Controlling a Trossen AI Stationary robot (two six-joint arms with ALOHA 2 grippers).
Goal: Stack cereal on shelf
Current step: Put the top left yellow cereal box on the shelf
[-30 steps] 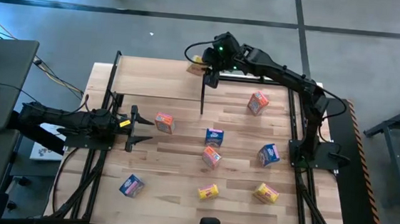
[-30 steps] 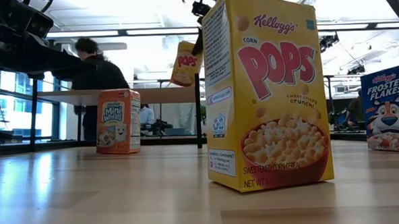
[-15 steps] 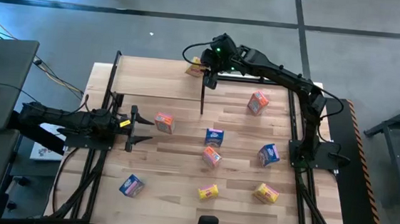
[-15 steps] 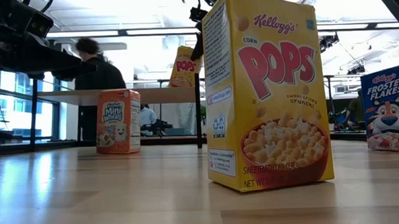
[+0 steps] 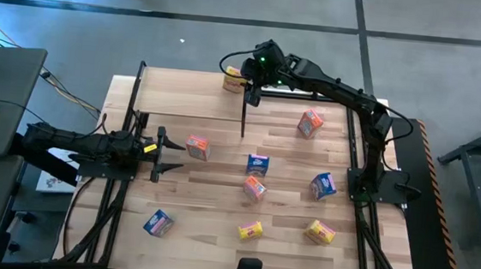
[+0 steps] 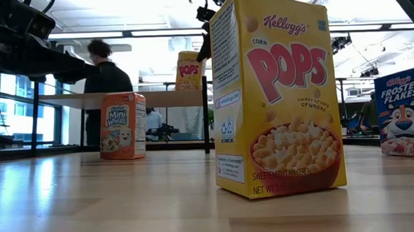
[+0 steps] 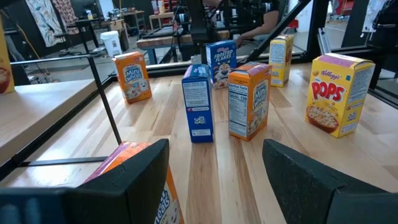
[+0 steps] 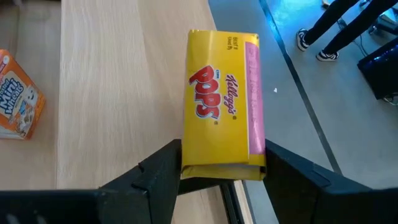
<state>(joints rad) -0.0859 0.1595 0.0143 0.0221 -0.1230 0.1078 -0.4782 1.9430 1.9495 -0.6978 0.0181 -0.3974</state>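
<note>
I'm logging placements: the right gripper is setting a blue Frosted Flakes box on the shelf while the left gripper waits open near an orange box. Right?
Not quite: the box at the right gripper is a yellow Pops box, as the right wrist view shows. It is over the shelf, and the left gripper does wait open beside an orange box.

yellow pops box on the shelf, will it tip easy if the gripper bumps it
Probably yes. The yellow Pops box stands upright on its small end on the shelf, tall and narrow, so a sideways nudge from the right gripper could topple it. It looks like thin, likely light cardboard, so it would slide readily. The fingers flank it closely.
</note>
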